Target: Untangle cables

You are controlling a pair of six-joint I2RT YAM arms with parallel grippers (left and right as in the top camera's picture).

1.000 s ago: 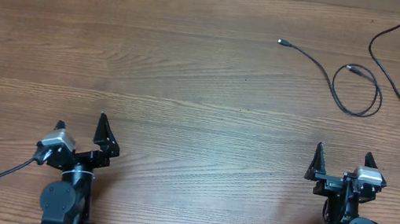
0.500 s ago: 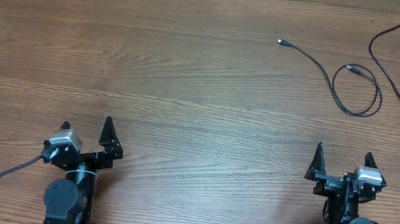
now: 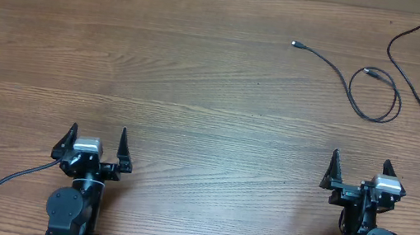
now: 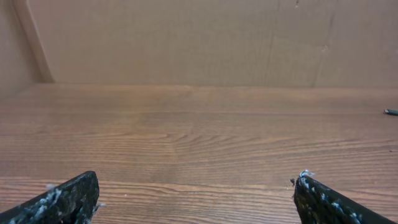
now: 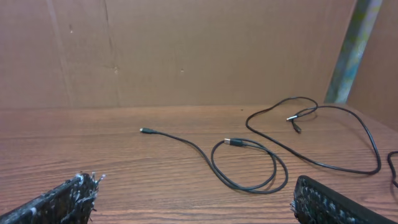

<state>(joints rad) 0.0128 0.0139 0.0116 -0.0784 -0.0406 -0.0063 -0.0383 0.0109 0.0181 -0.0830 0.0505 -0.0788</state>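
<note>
Looking down on the surface [image 3: 200, 74], I saw both pairs of fingers spread wide apart, holding nothing. The right fingers [image 3: 334, 166] sat at the near edge, and the left fingers [image 3: 123, 145] were level with them, well off to their left. The cables [image 3: 372, 118] lay well beyond the right fingers, toward the far edge, with nothing touching them. The short cable [image 5: 186, 142] started at a small tip [image 3: 294, 43] beyond and left of the right fingers and ran into a single loop straight ahead of them. The long cable [image 5: 348, 170] curved beyond and to the right of the right fingers, close by that loop. I could not tell whether the two touched.
</note>
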